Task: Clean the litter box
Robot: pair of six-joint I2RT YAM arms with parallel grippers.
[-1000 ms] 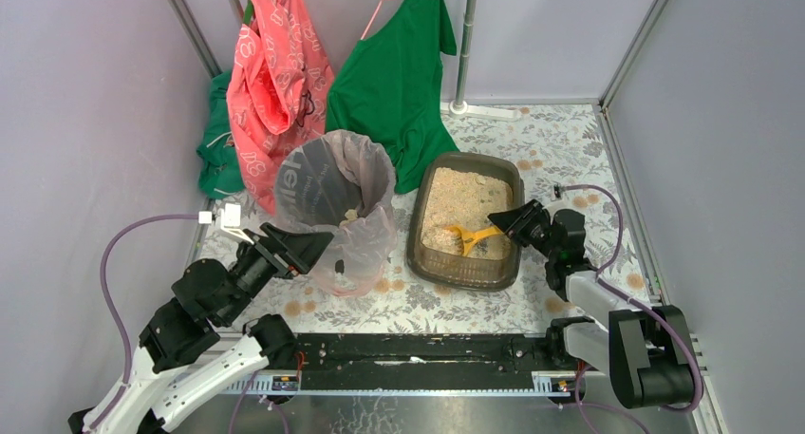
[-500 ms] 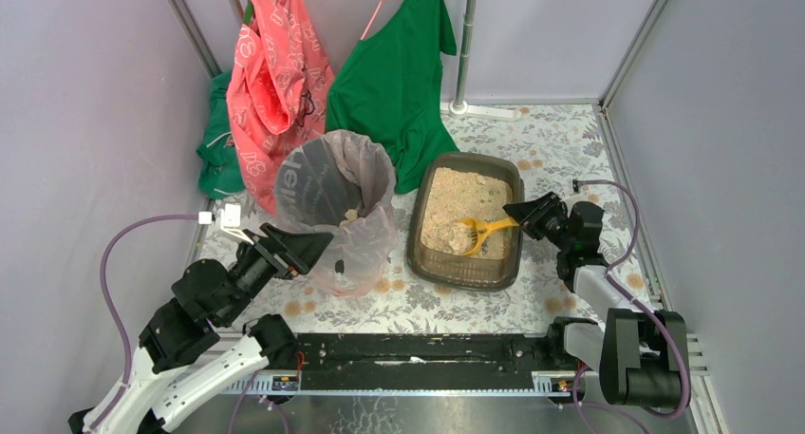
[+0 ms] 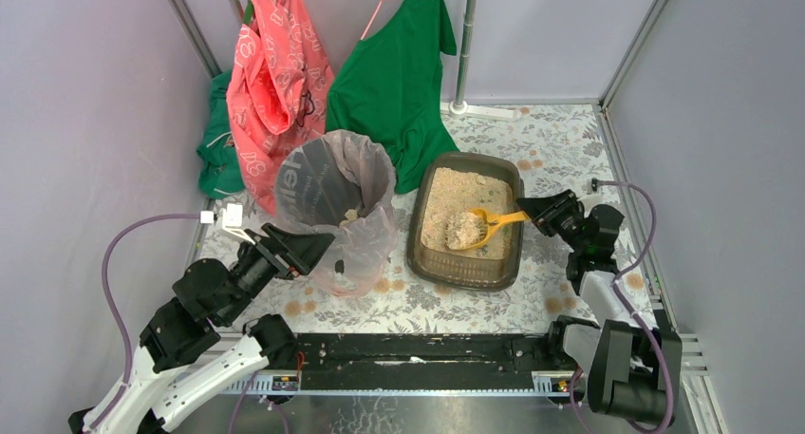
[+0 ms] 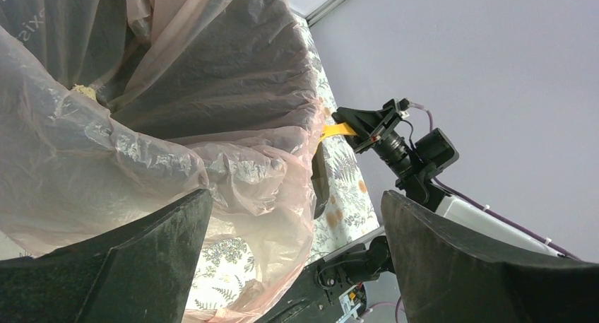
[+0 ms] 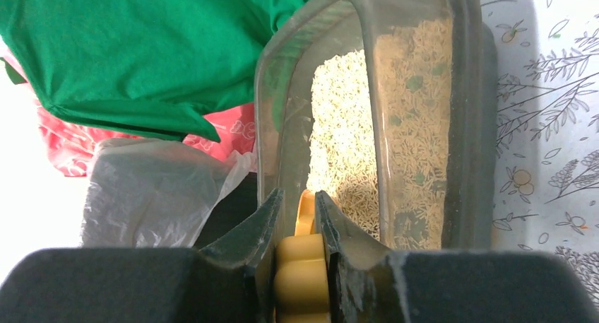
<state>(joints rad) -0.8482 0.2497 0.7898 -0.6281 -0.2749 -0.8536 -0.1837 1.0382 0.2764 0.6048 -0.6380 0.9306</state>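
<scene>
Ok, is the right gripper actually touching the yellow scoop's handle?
Touching. The right wrist view shows the right gripper with its jaws clamped on the yellow scoop at its handle, no gap either side.

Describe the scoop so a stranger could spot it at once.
Find the dark litter box right of the bagged bin. Over its litter sits the scoop, handle gripped in the right claw. It is the only bright yellow thing there.
</scene>
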